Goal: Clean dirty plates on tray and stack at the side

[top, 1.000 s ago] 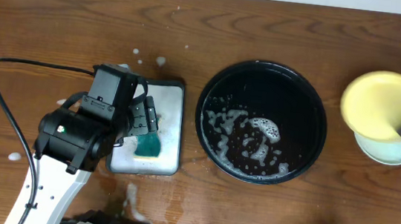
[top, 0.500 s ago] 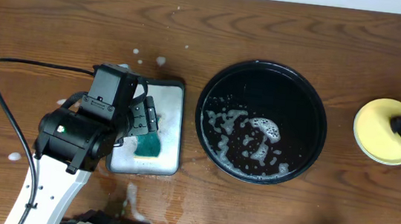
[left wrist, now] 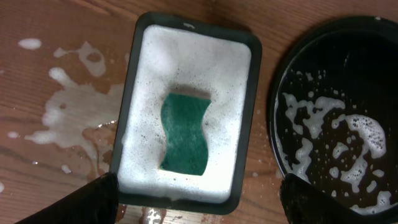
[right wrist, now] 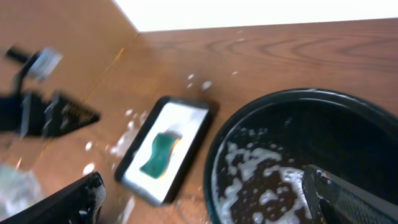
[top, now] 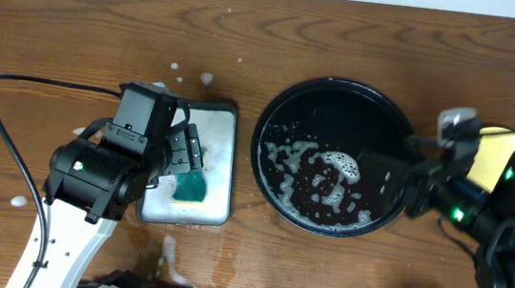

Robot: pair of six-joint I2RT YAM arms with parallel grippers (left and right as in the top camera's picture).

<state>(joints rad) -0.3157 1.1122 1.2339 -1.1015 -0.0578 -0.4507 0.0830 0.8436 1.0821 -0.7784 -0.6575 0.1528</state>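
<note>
The black tray (top: 330,109) sits mid-table and holds only patches of foam (top: 337,167), with no plate on it. To its right a pale yellow plate (top: 492,159) lies on the table, partly hidden behind my right arm. My right gripper (top: 384,181) hangs open and empty over the tray's right side. The right wrist view shows its wide-set fingers (right wrist: 68,202) over the foamy tray (right wrist: 298,130). My left gripper (top: 185,154) is open above the sponge dish (top: 221,121). Nothing sits between its fingertips (left wrist: 93,199) in the left wrist view.
A green sponge (left wrist: 185,134) lies in the foam-filled white dish (left wrist: 245,93) left of the tray (left wrist: 348,74). Foam splashes (left wrist: 81,112) wet the wood left of the dish. The left arm's black cable (top: 0,127) loops at the far left.
My right gripper let go of the yellow plate at the right side, opened wide, and swung left over the tray. The left arm has not moved.
</note>
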